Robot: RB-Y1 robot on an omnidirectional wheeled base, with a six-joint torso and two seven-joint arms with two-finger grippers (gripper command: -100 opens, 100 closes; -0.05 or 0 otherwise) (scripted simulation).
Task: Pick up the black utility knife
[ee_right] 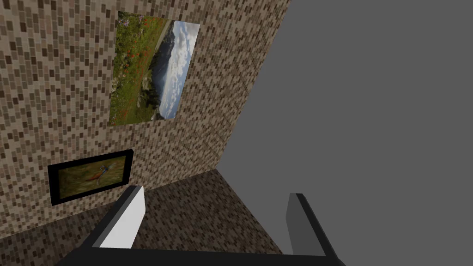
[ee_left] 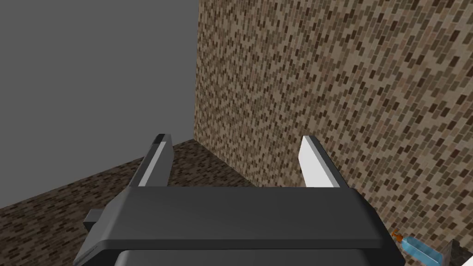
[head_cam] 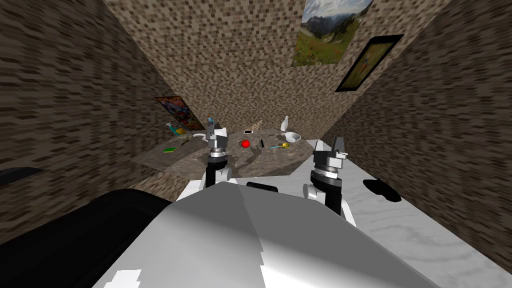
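Nearest, both arms rise side by side just past the chest. The left gripper (head_cam: pixel 214 131) stands up in front of the near edge of a dark mottled table (head_cam: pixel 272 164). Its wrist view shows the two thin fingers (ee_left: pixel 318 161) spread wide apart with nothing between them. A blue bottle (ee_left: pixel 418 247) with an orange tip shows low beside this hand. The right gripper (head_cam: pixel 330 146) is held off the table's right end, above a pale marbled floor (head_cam: pixel 430 230). Its fingers (ee_right: pixel 124 221) are also spread apart and hold nothing.

Further out, the black utility knife (head_cam: pixel 261 143) lies flat on the table, about midway across its top. It is beyond the left gripper and a little to that gripper's right, well apart from both hands. A small red round object (head_cam: pixel 245 143) sits just to its left, close but not touching. A yellow and blue utensil (head_cam: pixel 279 146) lies just to its right.

Behind the utensil is a white bowl (head_cam: pixel 293 136), and beyond that a white bottle (head_cam: pixel 285 122) stands upright near the table's far edge. A small flat pale item (head_cam: pixel 248 131), too small to name, lies past the red object. Toward the table's left end a green flat pad (head_cam: pixel 170 149) lies on the top, with a blue and yellow spray bottle (head_cam: pixel 175 128) behind it by the wall
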